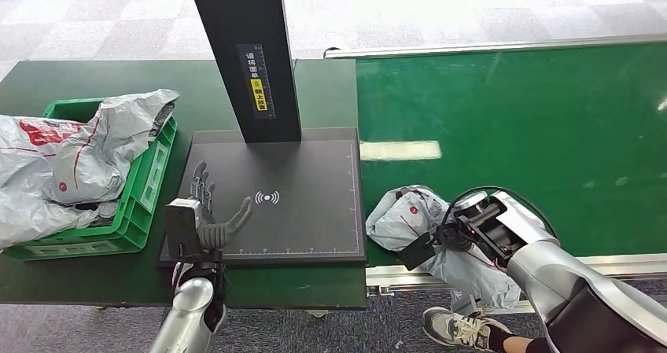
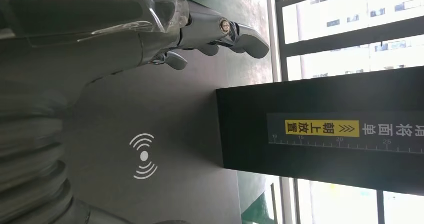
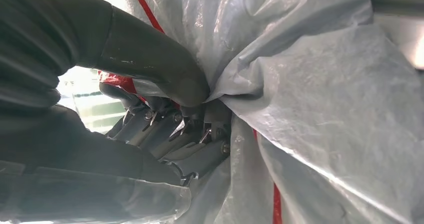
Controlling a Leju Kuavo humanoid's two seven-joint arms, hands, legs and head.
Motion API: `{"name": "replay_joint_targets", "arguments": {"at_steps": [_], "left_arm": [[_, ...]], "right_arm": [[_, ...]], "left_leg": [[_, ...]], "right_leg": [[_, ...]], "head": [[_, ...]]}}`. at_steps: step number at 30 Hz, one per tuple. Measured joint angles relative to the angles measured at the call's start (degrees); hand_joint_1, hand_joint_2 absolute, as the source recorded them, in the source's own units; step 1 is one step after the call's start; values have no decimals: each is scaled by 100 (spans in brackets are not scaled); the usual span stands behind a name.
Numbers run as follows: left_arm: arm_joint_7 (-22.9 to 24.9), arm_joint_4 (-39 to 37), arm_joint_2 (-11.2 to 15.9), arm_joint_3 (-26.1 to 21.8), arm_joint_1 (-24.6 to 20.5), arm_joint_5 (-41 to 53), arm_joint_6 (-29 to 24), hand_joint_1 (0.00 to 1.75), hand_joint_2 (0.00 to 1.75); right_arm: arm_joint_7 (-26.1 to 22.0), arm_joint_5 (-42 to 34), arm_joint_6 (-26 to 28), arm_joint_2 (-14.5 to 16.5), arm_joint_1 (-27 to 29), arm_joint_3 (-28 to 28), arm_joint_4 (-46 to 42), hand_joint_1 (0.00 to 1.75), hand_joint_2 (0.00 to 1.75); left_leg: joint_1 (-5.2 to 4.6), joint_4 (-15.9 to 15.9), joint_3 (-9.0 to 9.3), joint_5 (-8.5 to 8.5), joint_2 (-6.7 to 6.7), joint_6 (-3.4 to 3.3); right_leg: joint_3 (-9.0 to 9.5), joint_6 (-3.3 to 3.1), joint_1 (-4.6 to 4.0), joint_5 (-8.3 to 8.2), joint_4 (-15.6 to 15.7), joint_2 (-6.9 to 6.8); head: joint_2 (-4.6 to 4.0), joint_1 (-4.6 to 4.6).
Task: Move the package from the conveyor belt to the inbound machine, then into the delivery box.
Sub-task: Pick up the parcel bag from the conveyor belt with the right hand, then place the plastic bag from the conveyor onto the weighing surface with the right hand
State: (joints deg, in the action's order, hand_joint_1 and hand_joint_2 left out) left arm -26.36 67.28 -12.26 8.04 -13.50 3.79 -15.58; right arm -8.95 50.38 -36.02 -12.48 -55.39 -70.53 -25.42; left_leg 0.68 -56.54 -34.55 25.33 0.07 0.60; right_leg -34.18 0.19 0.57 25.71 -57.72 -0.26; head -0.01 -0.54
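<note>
Several grey packages (image 1: pixel 55 172) piled in green crate (image 1: pixel 145 182)

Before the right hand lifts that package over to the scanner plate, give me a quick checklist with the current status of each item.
1. Right hand grips the grey package, film bunched between thumb and fingers: ok.
2. Scanner plate free of packages: ok.
3. Left hand off the plate: not ok, it hovers over the plate's near left part.
4. Black post clear of the path: cannot tell.
5. Green crate has room: not ok, bags overflow.
</note>
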Motion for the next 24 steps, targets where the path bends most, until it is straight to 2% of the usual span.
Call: {"name": "replay_joint_targets", "arguments": {"at_steps": [3, 9, 13, 17, 19, 24], "left_arm": [[-2, 37, 5, -5, 40, 10, 1, 0, 175], [-13, 372, 39, -117, 356, 65, 63, 0, 175], [-25, 603, 45, -222, 545, 144, 128, 0, 175], [-114, 723, 45, -299, 658, 171, 111, 0, 175], [-160, 765, 45, -329, 697, 169, 74, 0, 175], [-209, 843, 45, -394, 768, 152, 50, 0, 175]], "right_arm": [[173, -317, 429, 23, -28, 61, 0, 175, 175], [628, -934, 1711, 78, -376, 509, -103, 175, 175], [912, -988, 2733, 164, -508, 1013, -371, 175, 175], [1031, -948, 3655, 376, -441, 1716, -783, 175, 175], [1076, -876, 3935, 529, -365, 2096, -1035, 175, 175], [995, -705, 4244, 829, -164, 2781, -1620, 175, 175]], "left_leg": [[0, 0, -2, 0, 3, 0], [1, 0, -2, 0, 3, 1], [2, 1, -3, 0, 3, 1], [2, 1, -4, 0, 5, 1], [3, 1, -3, 0, 5, 1], [4, 1, -4, -1, 3, 2]], "right_leg": [[2, 0, 0, -1, -1, 1], [-2, 0, -1, -1, -1, 2], [-2, 0, -3, 0, -1, 2], [-3, 0, -3, 0, -1, 3], [-4, -1, -3, 0, -1, 3], [-4, -1, -4, 1, -1, 1]], "head": [[0, 0], [1, 1], [0, 0], [0, -1], [1, 0], [0, -1]]}}
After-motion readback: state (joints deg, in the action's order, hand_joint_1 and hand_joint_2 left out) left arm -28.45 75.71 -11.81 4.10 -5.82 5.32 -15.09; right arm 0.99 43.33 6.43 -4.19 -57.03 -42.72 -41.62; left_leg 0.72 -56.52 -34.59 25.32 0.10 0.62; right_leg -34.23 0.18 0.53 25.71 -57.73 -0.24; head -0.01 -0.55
